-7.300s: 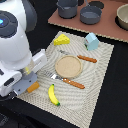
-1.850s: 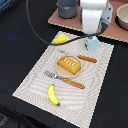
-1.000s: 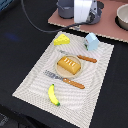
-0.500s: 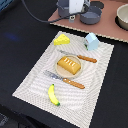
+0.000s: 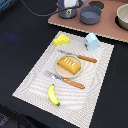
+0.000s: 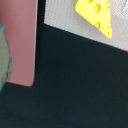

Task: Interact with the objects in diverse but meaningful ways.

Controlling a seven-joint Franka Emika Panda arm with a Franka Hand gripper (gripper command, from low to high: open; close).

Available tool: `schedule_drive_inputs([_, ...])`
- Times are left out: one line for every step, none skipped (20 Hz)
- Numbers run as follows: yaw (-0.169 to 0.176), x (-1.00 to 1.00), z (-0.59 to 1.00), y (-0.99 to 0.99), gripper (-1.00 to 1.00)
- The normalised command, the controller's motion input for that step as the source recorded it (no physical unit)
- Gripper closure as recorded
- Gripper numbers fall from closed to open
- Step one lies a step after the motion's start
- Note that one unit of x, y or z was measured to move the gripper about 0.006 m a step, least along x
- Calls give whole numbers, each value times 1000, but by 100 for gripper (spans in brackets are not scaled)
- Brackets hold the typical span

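Step in hand: judged a transit between interactions, nothing being carried so far as can be seen. The white robot arm (image 5: 70,3) is seen only at the upper edge of the exterior view, above a grey pot (image 5: 67,10) on the pink raised board (image 5: 107,29). The jaws themselves are not shown in either view; whether they are released or clenched cannot be told.

Items, from the exterior view's left to its right:
- Yellow toy banana (image 5: 52,94), near corner of the pale woven placemat (image 5: 30,82); well apart from the jaws.
- Yellow holed cheese wedge (image 5: 62,39), far edge of the placemat; the nearest item on the mat. In the wrist view the wedge (image 6: 96,14) lies off to one side, not beneath the jaws.
- Orange-brown bread loaf (image 5: 69,65) on a tan plate (image 5: 58,71), flanked by two orange-handled utensils.
- Pale blue milk carton (image 5: 91,40), upright.
- Second grey pot (image 5: 90,14).

Dark bench (image 5: 20,35) underneath.

Next move, as judged: a target is to be chosen, the jaws centred over it, then lowered.
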Motion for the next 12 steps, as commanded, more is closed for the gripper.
schedule_drive_inputs([-198,-460,-166,9,-100])
schedule_drive_inputs([-185,-463,-154,80,-100])
schedule_drive_inputs([-171,-480,-83,140,-100])
schedule_drive_inputs([-115,-463,-63,163,-100])
schedule_drive_inputs([-36,-377,-57,217,-100])
schedule_drive_inputs([0,-251,-31,271,-100])
schedule_drive_inputs([0,-169,-3,383,-100])
schedule_drive_inputs([0,-114,0,463,-100])
schedule_drive_inputs([0,-37,0,589,-100])
schedule_drive_inputs([0,0,0,689,-100])
schedule_drive_inputs([0,0,0,731,-100])
schedule_drive_inputs([0,0,0,731,-100])
